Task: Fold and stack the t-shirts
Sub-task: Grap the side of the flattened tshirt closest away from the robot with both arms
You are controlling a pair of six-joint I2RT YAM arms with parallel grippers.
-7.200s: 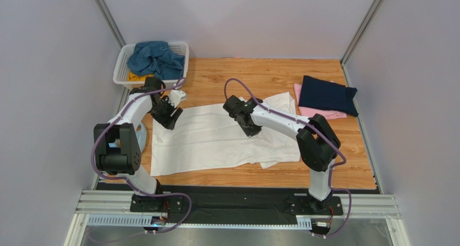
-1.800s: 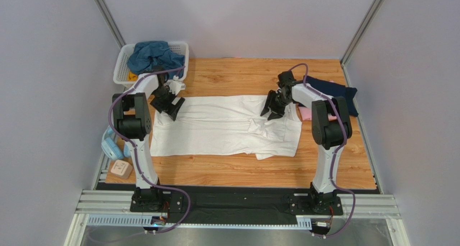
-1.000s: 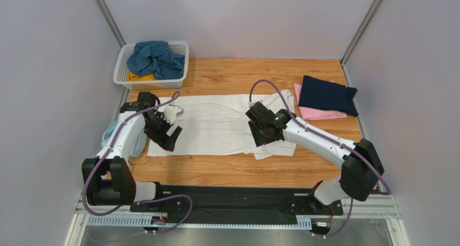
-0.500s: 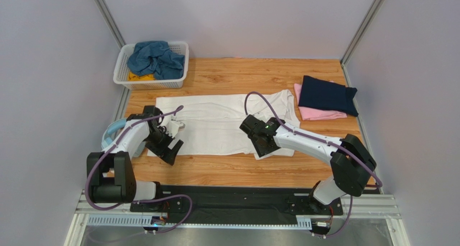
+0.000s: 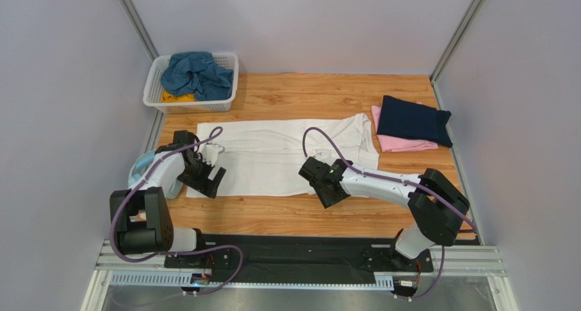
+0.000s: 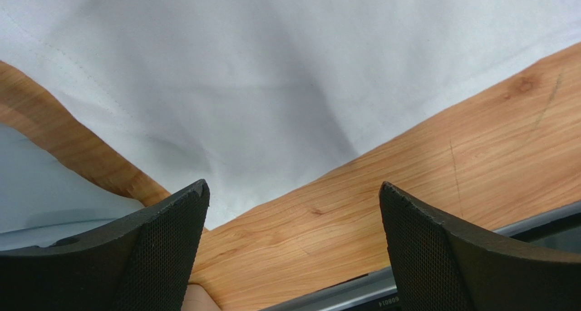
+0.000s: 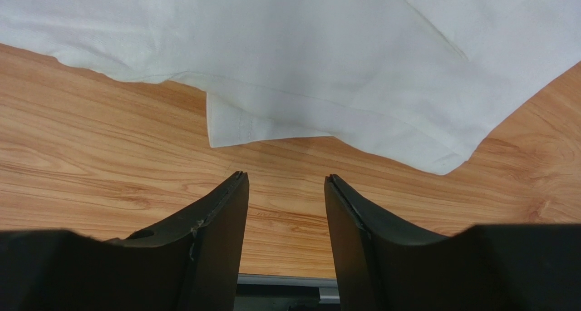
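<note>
A large white t-shirt [image 5: 273, 154] lies spread flat across the middle of the wooden table [image 5: 286, 215]. My left gripper [image 5: 204, 178] is open and empty over the shirt's near left corner; the left wrist view shows its jaws wide apart [image 6: 293, 188] above bare wood, with the white cloth [image 6: 273, 72] just beyond. My right gripper [image 5: 327, 192] is open and empty at the shirt's near edge; the right wrist view [image 7: 286, 178] shows the hem and a folded flap [image 7: 307, 86] ahead of the fingertips. A folded navy shirt [image 5: 412, 120] lies on a folded pink shirt [image 5: 406, 145] at the far right.
A white slatted basket [image 5: 155, 100] at the far left corner holds a crumpled teal-blue shirt [image 5: 196, 72] and a bit of yellow shirt [image 5: 172, 97]. Light-blue headphones [image 5: 141, 168] lie by the left table edge. A metal rail [image 5: 300, 256] runs along the near edge.
Both grippers have drawn back from farther in over the shirt to its near edge. The right gripper has come off the cloth onto bare wood. The shirt lies flatter.
</note>
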